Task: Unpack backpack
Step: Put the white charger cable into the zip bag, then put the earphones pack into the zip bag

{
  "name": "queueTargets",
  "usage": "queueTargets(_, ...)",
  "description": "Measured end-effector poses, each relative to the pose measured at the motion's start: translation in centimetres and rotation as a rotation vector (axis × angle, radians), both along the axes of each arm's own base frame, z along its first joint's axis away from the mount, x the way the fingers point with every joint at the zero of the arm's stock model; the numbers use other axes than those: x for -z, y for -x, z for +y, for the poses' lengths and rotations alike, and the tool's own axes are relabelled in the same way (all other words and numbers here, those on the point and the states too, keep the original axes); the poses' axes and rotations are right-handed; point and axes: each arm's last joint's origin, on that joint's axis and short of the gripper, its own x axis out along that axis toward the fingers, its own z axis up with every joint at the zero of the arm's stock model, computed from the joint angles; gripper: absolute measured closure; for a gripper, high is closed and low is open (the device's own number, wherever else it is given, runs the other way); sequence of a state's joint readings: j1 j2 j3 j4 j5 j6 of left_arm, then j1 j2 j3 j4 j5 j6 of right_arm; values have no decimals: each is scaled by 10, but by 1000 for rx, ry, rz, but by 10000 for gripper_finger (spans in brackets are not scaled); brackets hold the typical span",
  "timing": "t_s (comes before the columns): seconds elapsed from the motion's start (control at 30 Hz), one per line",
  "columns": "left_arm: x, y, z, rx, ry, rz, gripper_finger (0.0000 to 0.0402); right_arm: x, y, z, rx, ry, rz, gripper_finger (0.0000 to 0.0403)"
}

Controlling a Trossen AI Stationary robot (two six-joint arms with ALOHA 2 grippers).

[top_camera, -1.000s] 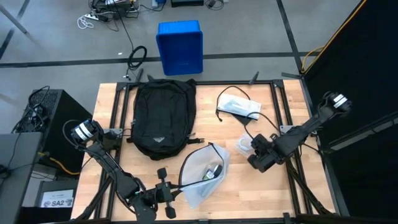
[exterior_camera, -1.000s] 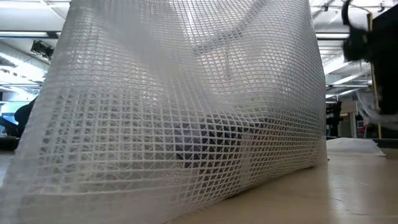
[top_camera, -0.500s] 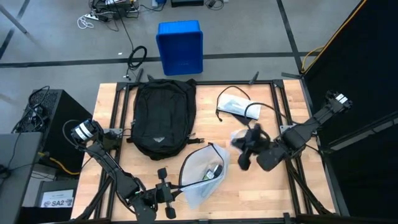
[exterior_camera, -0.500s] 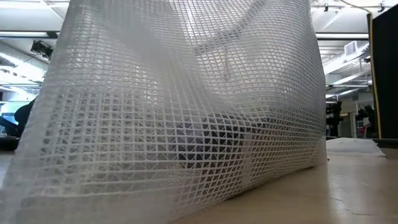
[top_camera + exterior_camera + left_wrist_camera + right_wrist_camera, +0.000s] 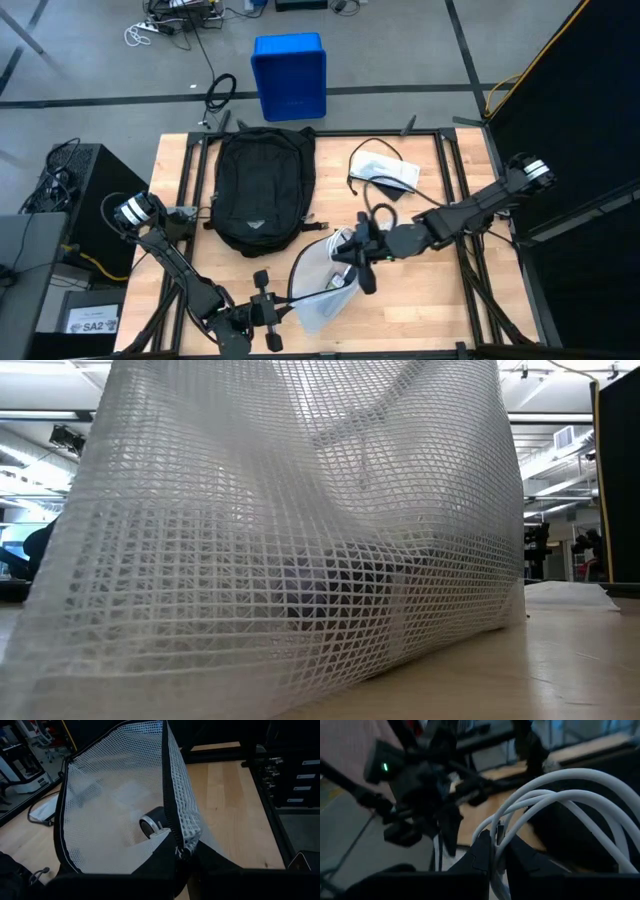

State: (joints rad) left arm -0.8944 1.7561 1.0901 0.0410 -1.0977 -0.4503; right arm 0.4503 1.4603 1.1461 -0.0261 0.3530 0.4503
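Note:
The black backpack (image 5: pixel 258 190) lies flat at the table's far left; no gripper touches it. A white mesh pouch (image 5: pixel 322 285) with a black zip edge stands open near the front edge and fills the low view (image 5: pixel 300 560). A dark round thing (image 5: pixel 152 823) lies inside it. My left gripper (image 5: pixel 288 302) is shut on the pouch's rim. My right gripper (image 5: pixel 353 262) hangs over the pouch's mouth, shut on a coiled white cable (image 5: pixel 560 805). My left gripper pinches the pouch's black zip edge (image 5: pixel 176 851) between its two fingers, coming nearly level from the table's near left. The rim stands lifted and the mouth is spread open, while the pouch's bottom rests on the table. My right gripper pinches several loops of the white cable (image 5: pixel 498 838) between its fingertips, coming nearly level from the table's right. The coil is lifted clear above the pouch, its loops arching out past the fingers.
A white bag (image 5: pixel 388 170) with a black cord lies at the far right of the table. Beyond the far edge a blue bin (image 5: pixel 289 75) stands on the floor. Bare wood shows at the front right (image 5: pixel 430 310).
My right gripper has risen from the table's right part and swung left toward the mesh pouch, tipping from pointing down to nearly level. It has carried the white cable clear of the table to above the pouch's mouth. The pouch has stayed as it was.

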Motion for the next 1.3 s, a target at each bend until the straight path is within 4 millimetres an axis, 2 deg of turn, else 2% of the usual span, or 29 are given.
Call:
queueTargets(0.17,0,0,0,0,0,0,401,15,-11,-1,-40,-13,62,399)
queueTargets(0.37,0,0,0,0,-2,1,401,19,-8,-1,-55,-35,115,395)
queueTargets(0.57,0,0,0,-1,-5,3,401,19,-6,4,-177,-100,140,359)
queueTargets(0.67,0,0,1,-2,-5,2,401,19,-3,10,-229,-77,138,339)
queueTargets(1.03,0,-1,1,-2,-6,3,401,18,0,19,-272,-68,128,272)
queueTargets(1.13,0,-1,1,-2,-6,2,401,14,2,18,-284,-76,118,263)
queueTargets(1.3,0,-1,1,-2,-6,3,401,-9,17,13,-321,-69,47,257)
